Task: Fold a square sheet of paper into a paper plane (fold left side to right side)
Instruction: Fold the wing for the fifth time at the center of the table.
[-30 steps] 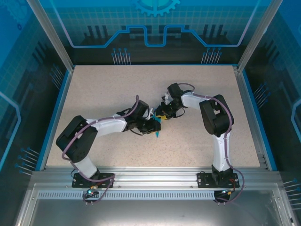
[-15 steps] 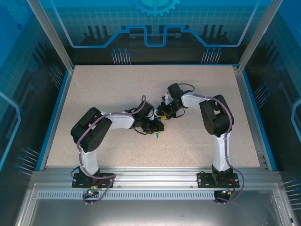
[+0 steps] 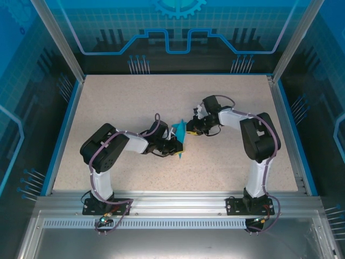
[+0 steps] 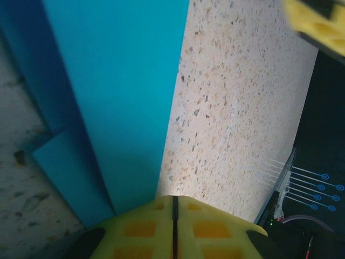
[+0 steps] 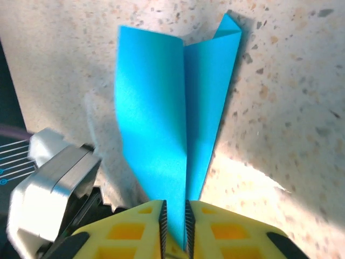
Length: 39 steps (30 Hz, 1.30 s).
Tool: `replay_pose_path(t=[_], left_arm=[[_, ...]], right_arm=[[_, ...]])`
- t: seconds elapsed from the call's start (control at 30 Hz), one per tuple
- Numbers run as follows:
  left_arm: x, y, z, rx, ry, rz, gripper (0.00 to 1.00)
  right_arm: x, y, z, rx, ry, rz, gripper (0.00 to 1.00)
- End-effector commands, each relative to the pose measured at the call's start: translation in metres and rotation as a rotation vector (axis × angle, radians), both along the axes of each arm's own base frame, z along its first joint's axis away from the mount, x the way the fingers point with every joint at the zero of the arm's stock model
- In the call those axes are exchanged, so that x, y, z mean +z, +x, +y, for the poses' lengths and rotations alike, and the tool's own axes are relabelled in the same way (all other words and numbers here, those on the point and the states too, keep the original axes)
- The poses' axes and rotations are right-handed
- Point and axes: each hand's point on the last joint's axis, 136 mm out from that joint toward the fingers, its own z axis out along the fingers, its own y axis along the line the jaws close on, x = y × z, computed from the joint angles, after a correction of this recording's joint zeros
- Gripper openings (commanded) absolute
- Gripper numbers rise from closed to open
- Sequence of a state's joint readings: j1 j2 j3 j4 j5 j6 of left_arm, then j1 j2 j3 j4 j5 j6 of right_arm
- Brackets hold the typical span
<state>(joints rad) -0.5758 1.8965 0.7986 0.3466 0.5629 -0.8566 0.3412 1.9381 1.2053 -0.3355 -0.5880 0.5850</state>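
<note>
Our right tool [image 5: 175, 216] is slightly open beside the paper plane [image 5: 161, 118], with blue paper showing in its slit. Our left tool [image 4: 174, 216] is pressed together against the paper; we cannot tell whether it grips. The plane sits over the middle of the counter [image 3: 118, 108], between the two tools. Its long axis runs roughly near-to-far, and it widens away from the left tool. We judge this a late crease. The next move calls for pressing along the centre fold while one end stays pinned.
</note>
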Motion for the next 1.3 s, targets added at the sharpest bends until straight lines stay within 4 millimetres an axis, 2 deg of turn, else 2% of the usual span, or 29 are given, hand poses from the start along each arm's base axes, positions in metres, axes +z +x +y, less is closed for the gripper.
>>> replay_pose_path(t=[0.0,0.1,0.2,0.37,0.67,1.0,1.27], left_arm=[[-0.042,-0.033,0.02,0.007,0.099,0.165,0.07],[-0.044,-0.034,0.022,0.007,0.107,0.167,0.06],[-0.045,-0.035,0.023,0.007,0.113,0.169,0.05],[-0.046,-0.034,0.024,0.008,0.117,0.167,0.04],[-0.047,-0.035,0.024,0.006,0.124,0.172,0.04],[-0.054,-0.039,0.031,0.022,0.15,0.197,0.02],[-0.059,-0.04,0.035,0.033,0.157,0.21,0.01]], right_arm=[[0.01,-0.015,0.002,0.033,0.029,-0.016,0.15],[0.002,-0.03,0.013,0.056,0.029,0.01,0.13],[-0.006,-0.036,0.024,0.068,0.04,0.034,0.13],[-0.012,-0.034,0.04,0.083,0.055,0.041,0.13],[-0.031,-0.028,0.051,0.09,0.016,0.068,0.13],[-0.056,-0.006,0.028,0.069,-0.151,0.025,0.14],[-0.053,0.02,0.015,0.043,-0.143,-0.018,0.14]])
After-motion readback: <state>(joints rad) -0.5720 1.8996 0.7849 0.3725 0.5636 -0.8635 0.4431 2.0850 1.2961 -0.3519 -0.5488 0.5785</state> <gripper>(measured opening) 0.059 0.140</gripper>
